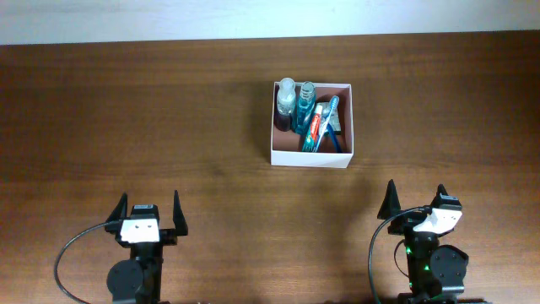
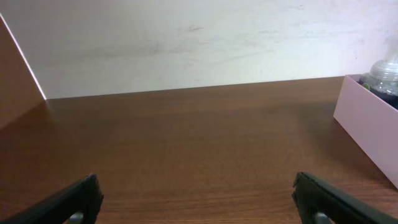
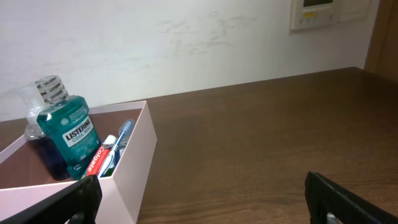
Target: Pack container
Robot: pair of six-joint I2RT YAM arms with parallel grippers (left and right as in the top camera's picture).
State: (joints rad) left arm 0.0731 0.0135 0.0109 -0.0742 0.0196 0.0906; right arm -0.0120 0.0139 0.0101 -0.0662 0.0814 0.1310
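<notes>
- Sitting at the near edge of the table (image 1: 169,110), the left gripper (image 1: 150,203) and right gripper (image 1: 416,196) both have their jaws spread wide.
- The white container (image 1: 310,158) stands far-centre, well apart from both, holding bottles (image 1: 287,97), toothpaste (image 1: 315,125) and a toothbrush (image 1: 332,105).

Matte black nearly throughout. On the left pincer (image 1: 149,204), two thin pointed fingers (image 1: 178,215) like fins, either side of a white block (image 1: 140,226) with small dark marks (too small to read). Behind that, a round black joint housing (image 1: 128,277) and a black cable (image 1: 72,252) bowed out in a loop. Same make on the right pincer (image 1: 415,198): black fins, white top, looped cable, plus small green lights (image 1: 411,251) on the body. From the wrist cameras, only blunt black finger ends at the lower corners.
</notes>
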